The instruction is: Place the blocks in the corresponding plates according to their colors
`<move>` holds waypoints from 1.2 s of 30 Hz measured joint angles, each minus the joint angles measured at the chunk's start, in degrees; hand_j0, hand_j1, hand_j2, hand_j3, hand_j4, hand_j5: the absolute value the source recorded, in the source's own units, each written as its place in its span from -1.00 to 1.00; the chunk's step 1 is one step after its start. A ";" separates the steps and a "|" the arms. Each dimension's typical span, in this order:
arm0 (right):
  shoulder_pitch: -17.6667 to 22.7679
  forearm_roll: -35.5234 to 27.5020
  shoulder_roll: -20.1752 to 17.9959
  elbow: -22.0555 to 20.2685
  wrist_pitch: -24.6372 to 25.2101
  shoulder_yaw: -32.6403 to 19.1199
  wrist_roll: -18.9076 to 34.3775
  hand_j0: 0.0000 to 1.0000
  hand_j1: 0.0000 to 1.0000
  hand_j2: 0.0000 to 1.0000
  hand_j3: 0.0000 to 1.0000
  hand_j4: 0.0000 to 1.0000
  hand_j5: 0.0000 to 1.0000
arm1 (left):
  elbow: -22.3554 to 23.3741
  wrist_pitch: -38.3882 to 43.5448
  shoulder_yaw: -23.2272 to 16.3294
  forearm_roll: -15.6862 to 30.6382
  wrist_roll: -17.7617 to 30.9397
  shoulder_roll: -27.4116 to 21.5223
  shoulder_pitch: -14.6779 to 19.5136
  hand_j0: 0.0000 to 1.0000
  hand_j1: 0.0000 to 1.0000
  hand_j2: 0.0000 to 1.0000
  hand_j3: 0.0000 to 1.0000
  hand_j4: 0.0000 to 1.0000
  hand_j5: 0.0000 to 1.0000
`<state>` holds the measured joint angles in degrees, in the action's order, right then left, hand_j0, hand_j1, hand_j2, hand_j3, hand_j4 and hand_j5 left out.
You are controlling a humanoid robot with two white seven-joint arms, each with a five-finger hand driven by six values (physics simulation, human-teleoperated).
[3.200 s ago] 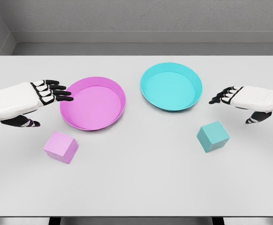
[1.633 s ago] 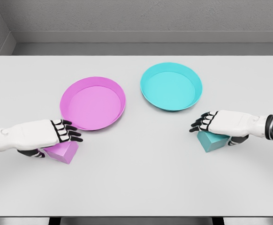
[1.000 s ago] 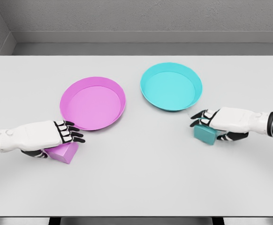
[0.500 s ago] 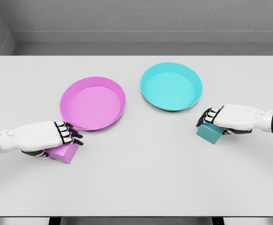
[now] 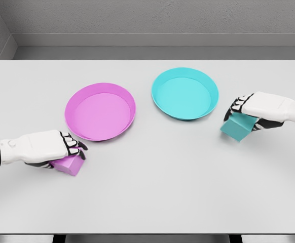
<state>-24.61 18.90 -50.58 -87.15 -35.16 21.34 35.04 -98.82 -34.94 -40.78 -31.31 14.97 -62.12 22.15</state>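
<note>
A pink block (image 5: 69, 164) lies on the white table (image 5: 152, 177) below the pink plate (image 5: 100, 111). My left hand (image 5: 66, 151) covers its top, fingers curled down around it. A teal block (image 5: 236, 127) hangs tilted, lifted off the table, to the right of the teal plate (image 5: 185, 93). My right hand (image 5: 244, 112) is shut on it from above. Both plates hold nothing.
A grey wall runs along the table's far edge. The table's front edge shows at the bottom of the view.
My right hand has lifted the teal block up and to the right. The fingers of my left hand have curled tighter around the pink block, which stays in place.
</note>
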 measured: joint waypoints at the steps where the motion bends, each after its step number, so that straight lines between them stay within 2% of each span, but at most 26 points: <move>1: -1.05 -0.25 0.64 0.48 0.00 -0.24 -0.01 0.20 0.20 0.20 0.20 0.20 0.20 | -0.02 -0.01 -0.01 0.06 0.06 -0.05 0.26 -0.05 -0.05 -0.05 -0.05 -0.05 -0.05; 4: -3.34 -0.82 2.49 1.23 -0.01 -0.58 0.00 0.20 0.20 0.20 0.20 0.20 0.20 | -0.04 -0.03 -0.03 0.20 0.15 -0.33 1.15 -0.10 -0.10 -0.10 -0.10 -0.10 -0.10; 9: -8.44 -1.08 7.57 1.84 -0.02 -0.66 0.02 0.20 0.20 0.20 0.20 0.20 0.20 | 0.00 -0.08 0.10 0.89 0.12 -0.70 4.75 -0.11 -0.11 -0.11 -0.11 -0.11 -0.11; 11: -12.13 -1.21 10.04 3.40 0.04 -0.63 -0.01 0.20 0.20 0.20 0.20 0.20 0.20 | 0.11 -0.09 0.11 1.38 0.12 -0.69 5.80 -0.11 -0.11 -0.11 -0.11 -0.11 -0.11; 14: -15.29 -1.03 13.57 7.16 0.04 -0.54 -0.02 0.21 0.21 0.21 0.21 0.21 0.21 | 0.26 -0.11 0.08 2.04 0.16 -0.40 7.55 -0.11 -0.11 -0.11 -0.11 -0.11 -0.11; 15: -16.17 -0.89 14.37 8.27 0.03 -0.53 -0.02 0.31 0.31 0.31 0.31 0.31 0.31 | 0.33 -0.09 0.10 2.33 0.12 -0.33 7.82 -0.11 -0.11 -0.11 -0.11 -0.11 -0.11; 16: -16.53 -0.75 14.95 9.09 0.02 -0.54 -0.01 0.74 0.74 0.74 0.74 0.74 0.74 | 0.53 -0.09 0.16 2.54 0.12 -0.25 8.00 -0.11 -0.11 -0.11 -0.11 -0.11 -0.11; 17: -16.61 -0.66 15.32 9.68 0.01 -0.61 -0.01 1.00 1.00 1.00 1.00 1.00 1.00 | 0.84 -0.10 0.20 2.64 0.11 0.02 8.70 -0.11 -0.11 -0.11 -0.11 -0.11 -0.11; 21: -16.26 -0.43 15.69 10.94 -0.03 -1.11 -0.01 1.00 1.00 1.00 1.00 1.00 1.00 | 3.92 -0.09 0.29 2.95 0.09 2.82 11.25 -0.11 -0.11 -0.11 -0.11 -0.11 -0.11; 26: -14.68 -0.40 15.05 11.27 -0.03 -2.45 0.00 1.00 1.00 1.00 1.00 1.00 1.00 | 11.52 -0.11 0.24 2.96 0.19 9.33 14.77 -0.10 -0.10 -0.10 -0.10 -0.10 -0.10; 29: -12.57 -0.36 13.31 11.36 -0.06 -3.13 0.00 1.00 1.00 1.00 1.00 1.00 1.00 | 15.79 -0.11 0.06 2.53 1.07 13.87 15.30 -0.06 -0.06 -0.06 -0.06 -0.06 -0.06; 31: -11.25 -0.34 12.53 11.38 -0.05 -4.65 0.00 1.00 1.00 1.00 1.00 1.00 1.00 | 17.59 -0.13 -0.01 2.43 2.23 16.31 15.29 0.23 0.23 0.23 0.23 0.23 0.23; 33: -11.16 -0.34 11.68 11.38 -0.03 -5.51 0.00 1.00 1.00 1.00 1.00 1.00 1.00 | 18.55 -0.11 -0.07 2.55 2.85 18.05 15.29 0.77 0.77 0.77 0.77 0.77 0.77; 35: -10.55 -0.32 10.87 11.35 -0.02 -5.97 0.00 1.00 1.00 1.00 1.00 1.00 1.00 | 19.07 -0.09 -0.10 2.76 3.11 19.13 15.30 1.00 1.00 1.00 1.00 1.00 1.00; 36: -10.20 -0.31 10.59 11.36 -0.03 -6.19 0.00 1.00 1.00 1.00 1.00 1.00 1.00 | 19.23 -0.06 -0.09 2.90 3.12 19.47 15.38 1.00 1.00 1.00 1.00 1.00 1.00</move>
<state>-34.80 18.59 -39.99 -75.79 -35.19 15.16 35.03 -79.59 -35.00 -40.86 -28.40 18.09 -42.65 37.53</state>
